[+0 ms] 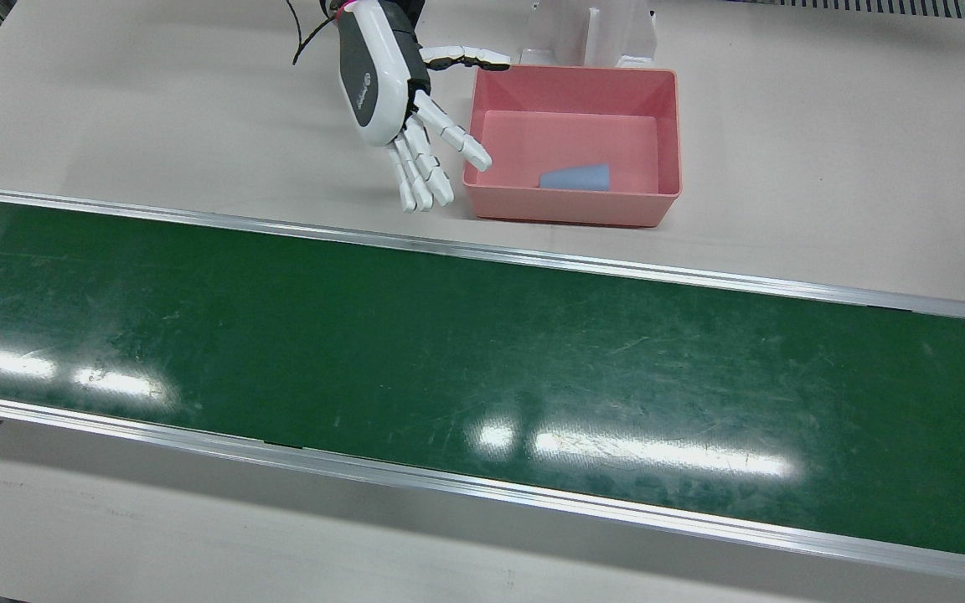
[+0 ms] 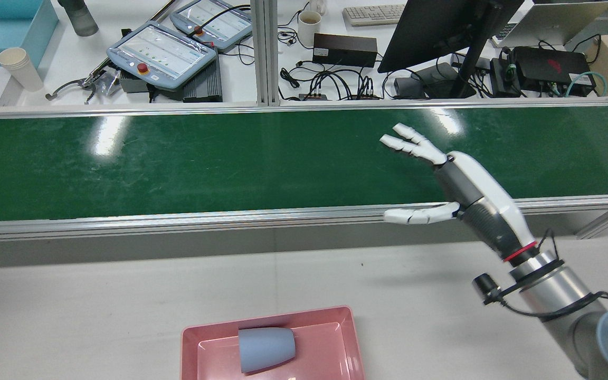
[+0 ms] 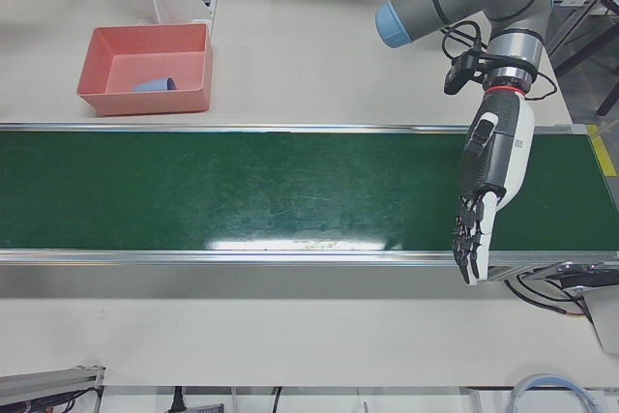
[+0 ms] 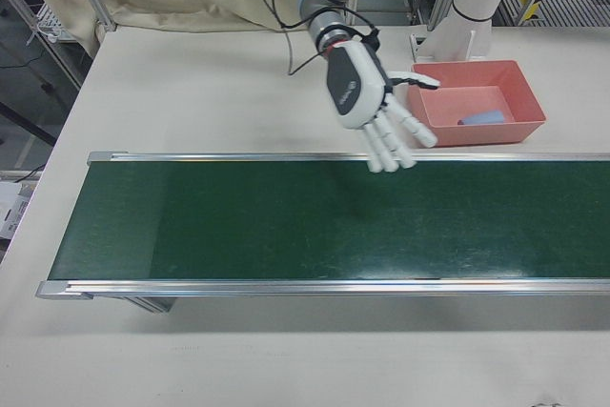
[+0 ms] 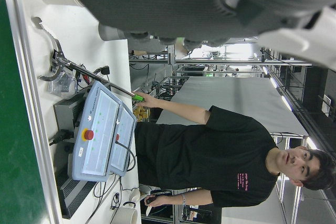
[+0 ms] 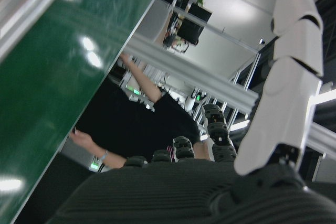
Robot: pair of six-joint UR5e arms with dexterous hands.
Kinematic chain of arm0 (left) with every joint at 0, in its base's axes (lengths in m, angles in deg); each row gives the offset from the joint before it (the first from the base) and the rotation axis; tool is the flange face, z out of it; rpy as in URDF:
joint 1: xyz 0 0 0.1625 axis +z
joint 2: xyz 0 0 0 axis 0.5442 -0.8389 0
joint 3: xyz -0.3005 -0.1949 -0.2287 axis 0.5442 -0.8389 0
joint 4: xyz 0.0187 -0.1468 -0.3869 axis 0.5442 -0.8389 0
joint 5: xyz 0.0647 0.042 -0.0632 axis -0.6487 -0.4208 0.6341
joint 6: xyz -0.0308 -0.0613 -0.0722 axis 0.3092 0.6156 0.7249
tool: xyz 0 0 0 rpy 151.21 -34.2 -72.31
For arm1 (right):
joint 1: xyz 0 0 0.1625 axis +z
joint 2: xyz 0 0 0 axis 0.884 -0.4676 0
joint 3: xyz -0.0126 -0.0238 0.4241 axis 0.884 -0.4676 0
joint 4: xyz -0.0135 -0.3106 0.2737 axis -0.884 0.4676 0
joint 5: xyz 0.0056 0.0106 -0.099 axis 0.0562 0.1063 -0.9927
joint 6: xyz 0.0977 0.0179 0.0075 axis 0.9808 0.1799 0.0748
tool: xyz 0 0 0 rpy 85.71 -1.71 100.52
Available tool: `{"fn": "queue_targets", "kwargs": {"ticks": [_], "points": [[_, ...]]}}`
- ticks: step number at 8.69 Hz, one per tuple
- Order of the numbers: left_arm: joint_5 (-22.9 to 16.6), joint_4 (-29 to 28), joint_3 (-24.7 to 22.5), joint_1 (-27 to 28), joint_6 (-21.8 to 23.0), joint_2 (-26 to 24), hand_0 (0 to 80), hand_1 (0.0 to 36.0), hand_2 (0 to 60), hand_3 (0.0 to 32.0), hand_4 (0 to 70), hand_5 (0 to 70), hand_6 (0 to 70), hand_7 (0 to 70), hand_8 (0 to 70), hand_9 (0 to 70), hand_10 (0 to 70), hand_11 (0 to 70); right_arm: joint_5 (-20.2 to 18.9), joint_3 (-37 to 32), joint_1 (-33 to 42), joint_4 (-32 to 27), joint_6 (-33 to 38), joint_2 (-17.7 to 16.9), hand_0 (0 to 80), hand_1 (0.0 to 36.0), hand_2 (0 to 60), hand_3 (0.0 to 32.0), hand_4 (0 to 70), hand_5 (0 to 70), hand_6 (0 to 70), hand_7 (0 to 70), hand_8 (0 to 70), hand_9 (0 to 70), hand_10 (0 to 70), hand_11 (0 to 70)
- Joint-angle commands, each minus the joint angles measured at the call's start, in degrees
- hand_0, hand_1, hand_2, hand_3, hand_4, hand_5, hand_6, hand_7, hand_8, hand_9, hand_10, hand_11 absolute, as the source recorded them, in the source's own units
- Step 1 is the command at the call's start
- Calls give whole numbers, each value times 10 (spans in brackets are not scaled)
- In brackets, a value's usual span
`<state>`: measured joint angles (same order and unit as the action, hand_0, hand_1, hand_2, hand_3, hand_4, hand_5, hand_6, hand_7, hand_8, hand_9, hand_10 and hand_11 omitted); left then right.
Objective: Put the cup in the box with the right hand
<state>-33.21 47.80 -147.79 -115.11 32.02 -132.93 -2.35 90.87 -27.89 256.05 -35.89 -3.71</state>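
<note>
Where the cup (image 1: 576, 177) lay, it was on its side on the floor of the pink box (image 1: 667, 134), a plain grey-blue tapered cup with its wider mouth end pointing toward three o'clock in the front view and its narrower base toward nine. It sat near the box wall at six o'clock in that view, and nothing held it. The box itself was a shallow rectangular tray with sloping walls, resting on the pale tabletop (image 1: 156, 126) just beside a white post base (image 1: 591, 33) at its twelve o'clock.

The right hand (image 1: 403, 109) hung at the box's nine o'clock in the front view, its fingers (image 1: 415, 172) straight and spread apart, holding nothing (the thumb reached out sideways toward the box rim, whether touching it I could not tell). The left hand (image 3: 488, 186) was over the far end of the conveyor, well apart from the box, its fingers extended nearly level toward the desk and holding nothing.

A long green conveyor belt (image 1: 482, 360) with silver side rails ran across the table, scuffed and shining with reflected ceiling lights. Beyond it, in the rear view, a desk carried two teach pendants (image 2: 161, 53), a stack of paper cups (image 2: 19, 67), a monitor (image 2: 441, 31), a keyboard (image 2: 372, 14) and tangled cables. A person (image 5: 210, 156) in a black shirt stood by the pendants.
</note>
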Motion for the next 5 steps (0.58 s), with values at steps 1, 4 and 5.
{"fn": "queue_targets", "kwargs": {"ticks": [1,4,5], "points": [[0,1,-1,0,0,0,0,0,0,0,0,0,0,0,0,0,0,0,-39,-77,184,-5,59,-57,473,183,143,0,0,49,32,84,6,23,0,0],[0,1,-1,0,0,0,0,0,0,0,0,0,0,0,0,0,0,0,-46,-170,229,-15,59,-60,471,177,149,0,0,44,28,75,0,2,0,0],[0,1,-2,0,0,0,0,0,0,0,0,0,0,0,0,0,0,0,-48,-160,233,-17,63,-60,475,182,146,0,0,46,28,69,0,0,0,0]]}}
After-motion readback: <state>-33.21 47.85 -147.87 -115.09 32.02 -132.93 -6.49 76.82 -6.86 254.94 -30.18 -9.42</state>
